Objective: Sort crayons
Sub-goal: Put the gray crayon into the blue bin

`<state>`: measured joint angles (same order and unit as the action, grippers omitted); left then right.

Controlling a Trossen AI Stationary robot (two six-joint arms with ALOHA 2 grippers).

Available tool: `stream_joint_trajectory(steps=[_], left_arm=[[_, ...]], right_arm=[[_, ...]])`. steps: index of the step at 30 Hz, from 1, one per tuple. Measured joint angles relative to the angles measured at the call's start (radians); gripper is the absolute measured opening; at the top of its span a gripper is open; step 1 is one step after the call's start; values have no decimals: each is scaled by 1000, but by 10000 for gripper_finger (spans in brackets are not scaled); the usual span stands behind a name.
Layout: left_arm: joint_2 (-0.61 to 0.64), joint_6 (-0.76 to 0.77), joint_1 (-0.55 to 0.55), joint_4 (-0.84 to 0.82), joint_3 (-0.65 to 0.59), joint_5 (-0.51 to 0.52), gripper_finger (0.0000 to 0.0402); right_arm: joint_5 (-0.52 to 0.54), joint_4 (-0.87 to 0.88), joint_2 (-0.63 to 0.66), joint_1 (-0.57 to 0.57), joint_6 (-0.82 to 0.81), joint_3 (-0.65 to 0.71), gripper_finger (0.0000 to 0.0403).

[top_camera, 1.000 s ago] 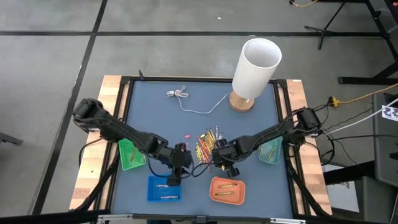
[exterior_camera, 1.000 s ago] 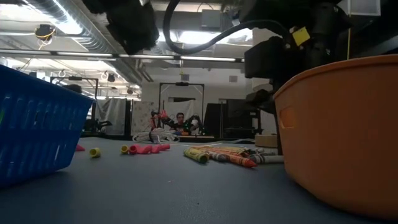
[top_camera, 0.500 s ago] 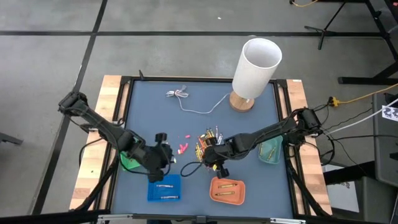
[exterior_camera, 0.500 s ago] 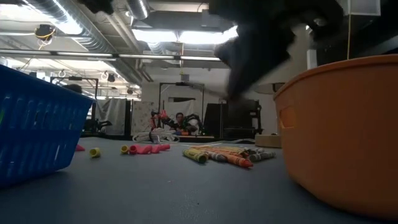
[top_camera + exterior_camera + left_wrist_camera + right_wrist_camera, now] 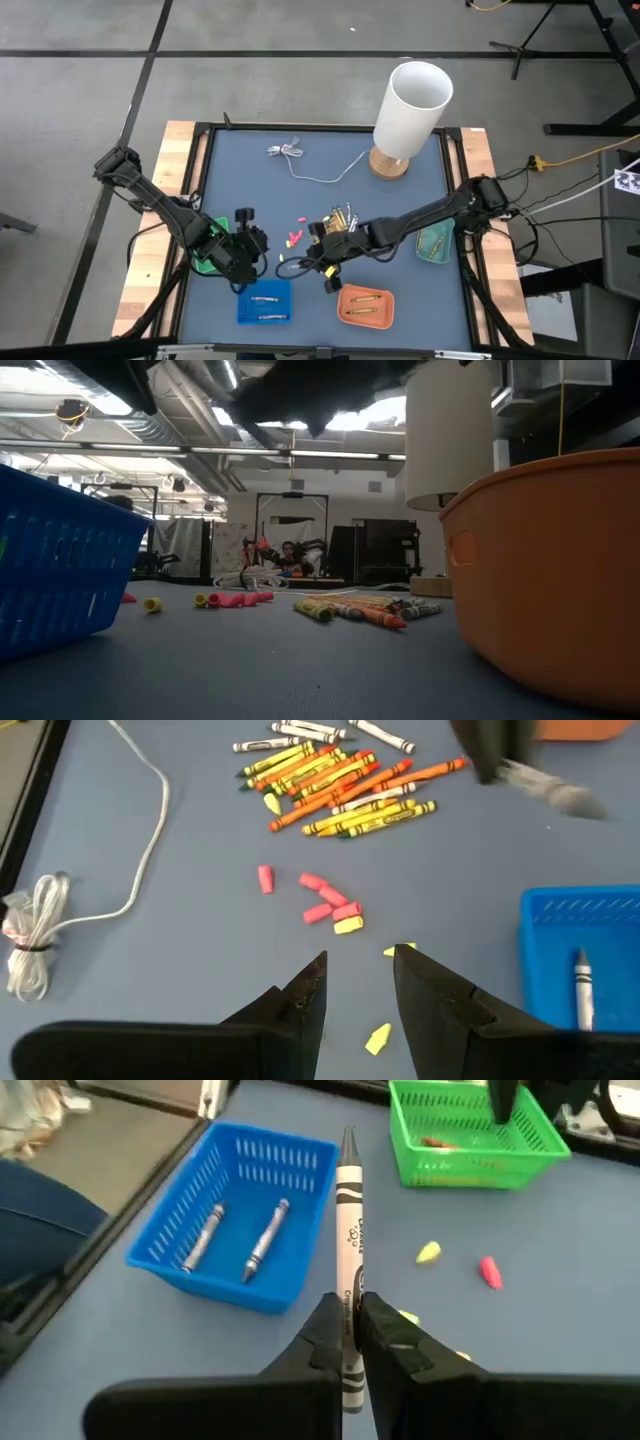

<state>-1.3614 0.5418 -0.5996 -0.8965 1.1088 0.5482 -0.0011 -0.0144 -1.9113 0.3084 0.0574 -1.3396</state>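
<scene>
The right gripper [image 5: 347, 1342], clenched on a grey crayon [image 5: 348, 1245], had swung left from the crayon pile [image 5: 335, 222] toward the blue basket [image 5: 230, 1215]. The left gripper [image 5: 357, 982], fingers apart and empty, had pulled back beside the green basket [image 5: 205, 256], so the drop looked near.

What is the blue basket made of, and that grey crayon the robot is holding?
The blue basket looks like moulded plastic: glossy, with thin slotted walls you can see through. The grey crayon in the right end effector seems to be wax wrapped in a matte paper label, since black print shows on the wrapper and the pointed tip is bare.
</scene>
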Motion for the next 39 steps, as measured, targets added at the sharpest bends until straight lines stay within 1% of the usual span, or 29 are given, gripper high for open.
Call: stream_joint_trajectory(steps=[1,9,13,16,20,24,36,39], left_arm=[[1,-1,3,-5,0,0,103],[1,-21,47,-28,-1,19,103],[1,-21,85,-31,0,18,103],[1,-21,110,-31,0,18,103],[1,-21,139,-31,0,18,103],[1,-21,161,-31,0,17,103],[1,-22,181,-31,0,15,103],[1,-22,181,-31,0,15,103]], right_arm=[[-6,-69,-17,0,0,-3,17],[-64,-410,-164,0,-3,-2,18],[-102,-508,-220,0,-18,-3,18],[-134,-546,-247,0,-54,-3,18],[-150,-580,-269,0,-122,-3,19],[-151,-578,-270,0,-154,-4,19],[-158,-576,-270,0,-159,-4,19],[-158,-576,-270,0,-159,-4,31]])
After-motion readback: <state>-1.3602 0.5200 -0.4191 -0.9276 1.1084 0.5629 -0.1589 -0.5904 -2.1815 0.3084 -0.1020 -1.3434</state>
